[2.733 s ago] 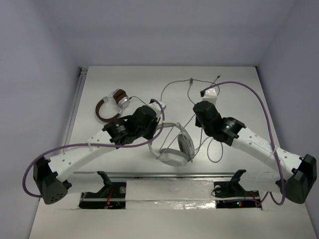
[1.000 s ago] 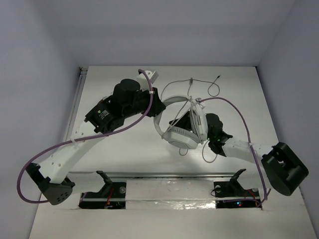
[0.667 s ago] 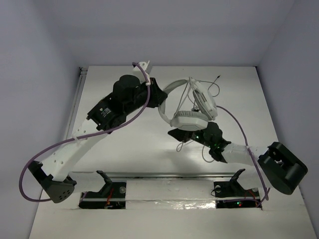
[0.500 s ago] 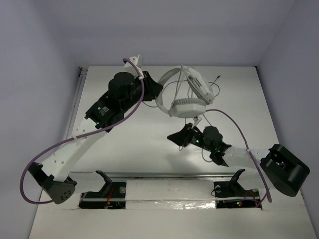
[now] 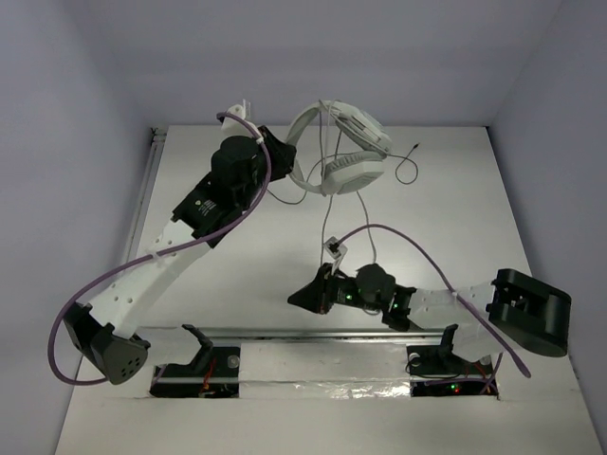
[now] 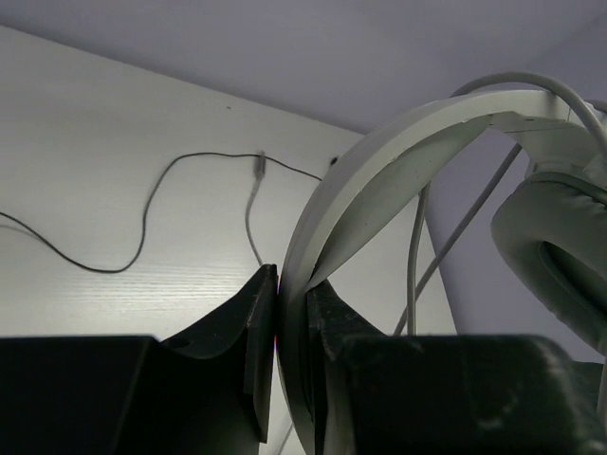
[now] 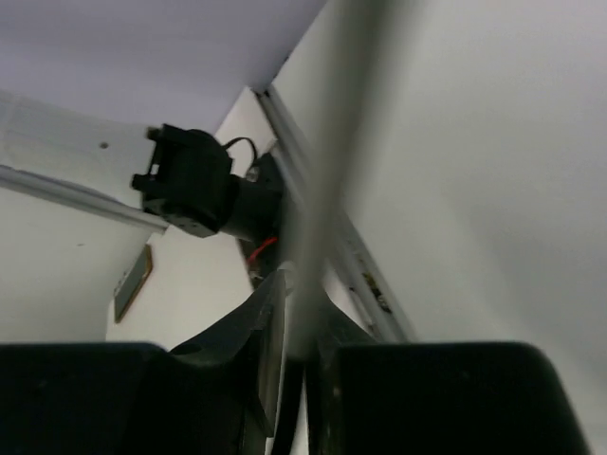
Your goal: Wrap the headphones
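- The left gripper (image 5: 279, 152) is reaching toward the far side of the table (image 5: 455, 227). Its fingers (image 6: 256, 322) are clamping the flat white headband (image 6: 379, 180) edge-on, with no gap showing on either side of the band.
- The headphones (image 5: 353, 173) are hanging from that grip in the air. They are up against the back wall (image 5: 398, 57) in the overhead view and well apart from the tabletop.
- The headband is arching up and to the right from the fingers. One padded oval ear cup (image 6: 555, 256) is showing at the right edge of the left wrist view, and the other cup (image 5: 362, 123) is tilting beside it in the overhead view.
- The thin grey cable (image 5: 325, 213) is dropping from the ear cups in a nearly straight line toward the right gripper (image 5: 302, 298).
- A further stretch of the cable is trailing in loose curves on the far part of the table, with its plug end (image 5: 417, 147) lying near the back edge.
- The right gripper is sitting low over the near part of the table and pointing to the left, just in front of the metal rail (image 5: 285, 332).
- The right fingers (image 7: 270, 341) are drawn almost together and pinching the cable. It is showing as a blurred pale streak running down into the narrow slit between them.
- Behind those fingers, the right wrist camera is also catching a black bracket (image 7: 194, 185) beside the rail.
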